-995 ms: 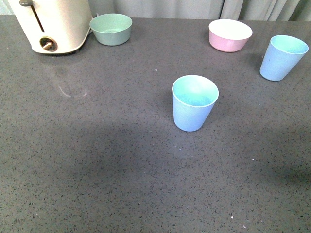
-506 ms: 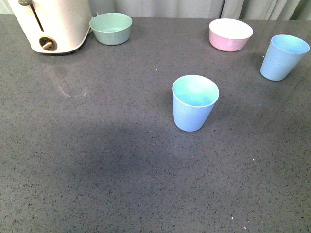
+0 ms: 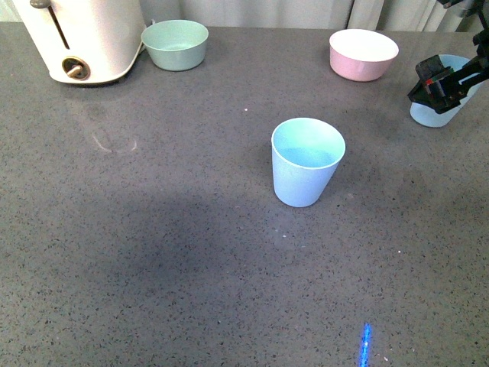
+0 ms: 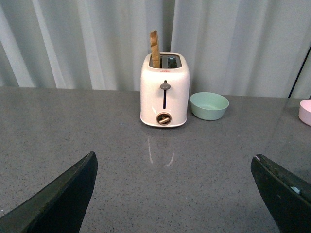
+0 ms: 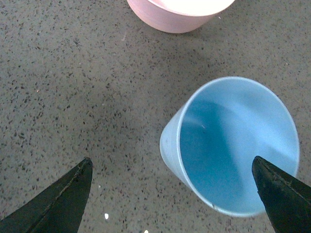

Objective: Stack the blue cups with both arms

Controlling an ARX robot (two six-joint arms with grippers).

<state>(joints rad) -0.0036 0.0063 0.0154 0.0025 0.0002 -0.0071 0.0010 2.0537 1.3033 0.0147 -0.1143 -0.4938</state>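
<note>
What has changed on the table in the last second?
The right gripper has come into the front view at the far right, above the right-hand blue cup, jaws open, nothing gripped yet. A blue glint of light has appeared on the table nearest the robot. The middle blue cup, pink bowl, green bowl and toaster stayed put.

The right end effector (image 3: 442, 82) is blocky black with a small red mark; the left end effector (image 4: 172, 194) has matte black wedges.
</note>
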